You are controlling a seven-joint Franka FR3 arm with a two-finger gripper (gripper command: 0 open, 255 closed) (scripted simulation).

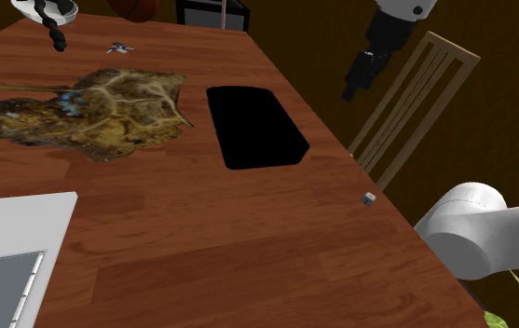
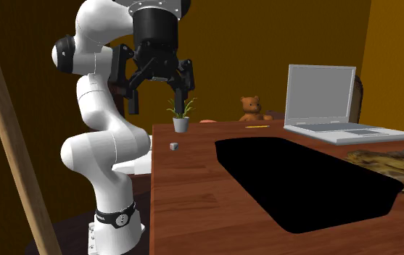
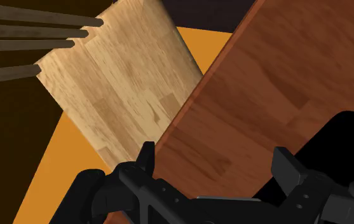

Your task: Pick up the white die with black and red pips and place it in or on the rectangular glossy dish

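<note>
Lighting: dim, warm and even, with no single source discernible.
Counter (image 1: 248, 242): soft matte glow, slightly lighter toward the lower centre of the shoulder view; no hard cast shadows.
Dish (image 1: 252, 126): flat black, without highlight or glare.
Arm (image 2: 99, 152): brightest item, left of the second exterior view, undersides gently shaded.
Chair seat (image 3: 118, 83): pale, evenly lit.

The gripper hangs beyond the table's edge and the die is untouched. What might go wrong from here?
1. The die lies close to the edge of the table; a glancing touch from the open gripper might knock it off.
2. The die is small, so the fingers may close off-centre and squirt it away from the dish.
3. The chair stands close by the gripper; a careless descent could clip it.
</note>
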